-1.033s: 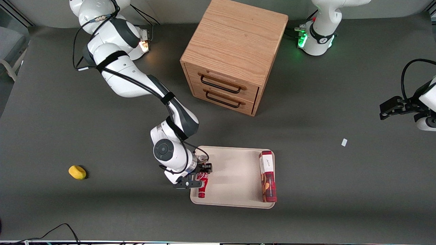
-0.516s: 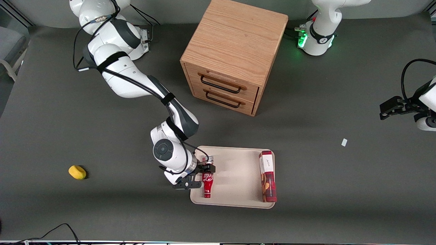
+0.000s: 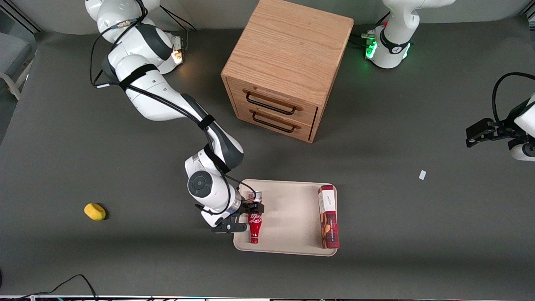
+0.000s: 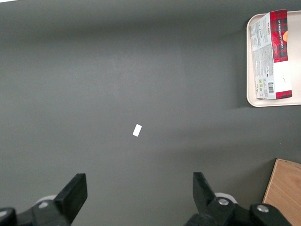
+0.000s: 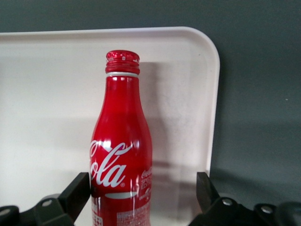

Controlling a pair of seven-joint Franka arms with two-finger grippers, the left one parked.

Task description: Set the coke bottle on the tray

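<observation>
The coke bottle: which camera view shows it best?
The right wrist view: the coke bottle fills it, logo readable, between the open gripper fingers. The front view shows it small, lying on the tray. The left wrist view misses it.

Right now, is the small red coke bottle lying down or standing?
Lying flat: small red coke bottle on the beige tray, between the open gripper fingers.

On my front feed the working arm (image 3: 154,96) is glossy white with dark grey joint bands. Black straps (image 3: 136,71) pin a black cable (image 3: 167,102) along its links. A round grey cap (image 3: 200,184) marks the wrist joint, and an amber light (image 3: 179,56) glows at the base, high in the frame. The tool (image 3: 252,217), just below frame centre, is matte black. Its wedge-shaped fingers (image 5: 77,190) stand apart, with silver screws (image 5: 44,203) in their mounts.
</observation>
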